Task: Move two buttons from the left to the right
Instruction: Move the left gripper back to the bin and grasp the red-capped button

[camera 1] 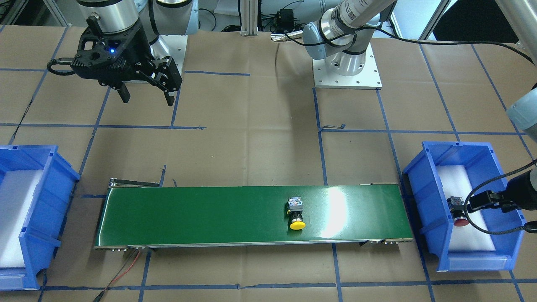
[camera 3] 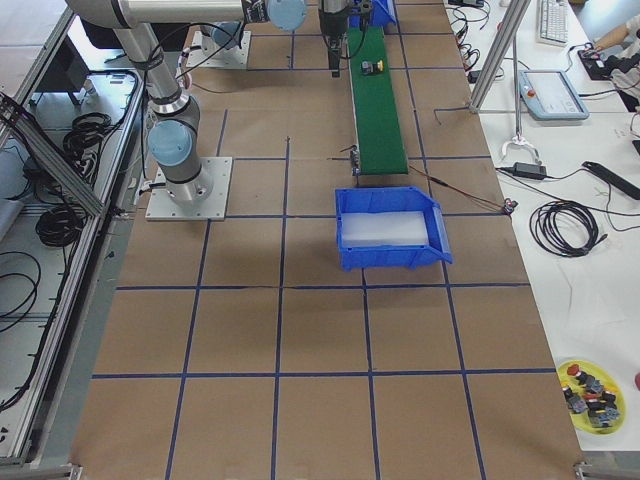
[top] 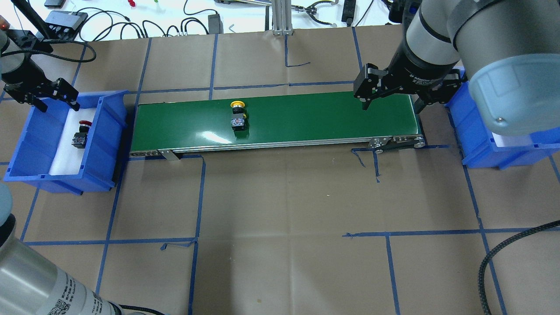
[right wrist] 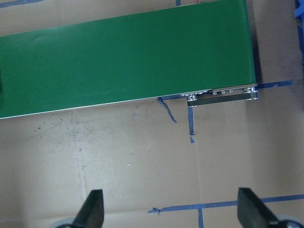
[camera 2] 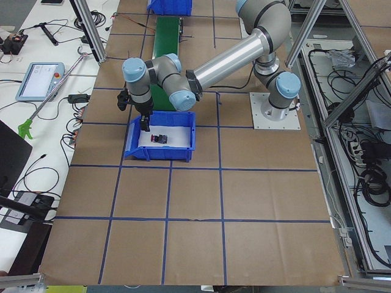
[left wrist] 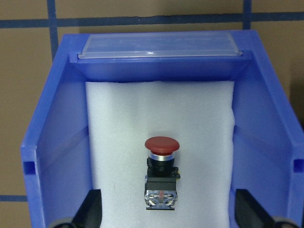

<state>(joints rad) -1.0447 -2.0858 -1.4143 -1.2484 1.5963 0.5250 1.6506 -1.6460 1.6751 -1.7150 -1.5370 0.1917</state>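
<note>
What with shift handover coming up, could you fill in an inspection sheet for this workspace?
Surface: paper-covered table with a blue tape grid, tape torn in places.
Job's things: yellow button lying on the green conveyor belt; red button lying on foam in the left bin; right bin shows only foam.
Clutter: nothing seen on the table.
Grippers: left gripper open over the left bin; right gripper open, empty, near the belt's right end.
Cables: black cable by the left arm's base; thin wires leaving the belt's end.
Surroundings: side benches with cables, teach pendant, dish of spare parts.
</note>
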